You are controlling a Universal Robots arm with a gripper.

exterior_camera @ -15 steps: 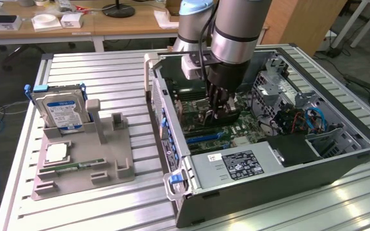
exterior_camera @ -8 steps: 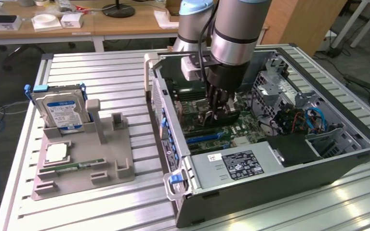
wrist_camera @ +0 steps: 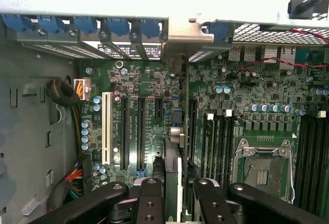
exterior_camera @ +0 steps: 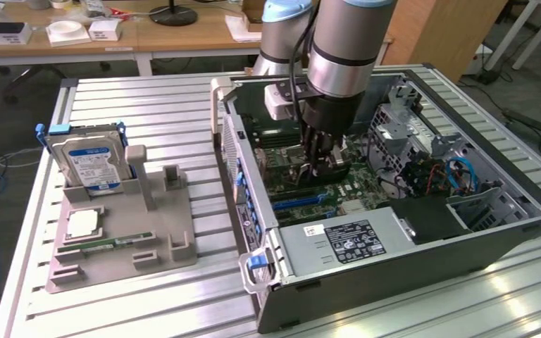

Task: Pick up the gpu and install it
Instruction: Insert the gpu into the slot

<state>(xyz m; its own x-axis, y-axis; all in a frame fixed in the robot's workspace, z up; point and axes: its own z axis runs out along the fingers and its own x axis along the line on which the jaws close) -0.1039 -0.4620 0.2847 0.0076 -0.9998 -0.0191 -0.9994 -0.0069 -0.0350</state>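
The gpu (wrist_camera: 175, 147) is a thin card seen edge-on in the wrist view, running from between my fingers toward the case's rear wall. Its silver end bracket (wrist_camera: 180, 34) sits against the row of slot covers there. My gripper (wrist_camera: 177, 203) is shut on the card, with one black finger (wrist_camera: 150, 203) on each side of it. The card stands over the green motherboard (wrist_camera: 149, 80), beside the long black expansion slots (wrist_camera: 140, 131); I cannot tell whether it is seated. In the exterior view my gripper (exterior_camera: 320, 160) reaches straight down into the open computer case (exterior_camera: 496, 232).
A white slot (wrist_camera: 106, 126), the memory slots (wrist_camera: 216, 142) and the processor socket (wrist_camera: 262, 167) flank the card. The power supply (exterior_camera: 341, 239) lies at the case rear. On the exterior view's left, a grey holder (exterior_camera: 148, 239) carries a blue-labelled hard drive (exterior_camera: 87, 162) and a memory stick (exterior_camera: 106, 244).
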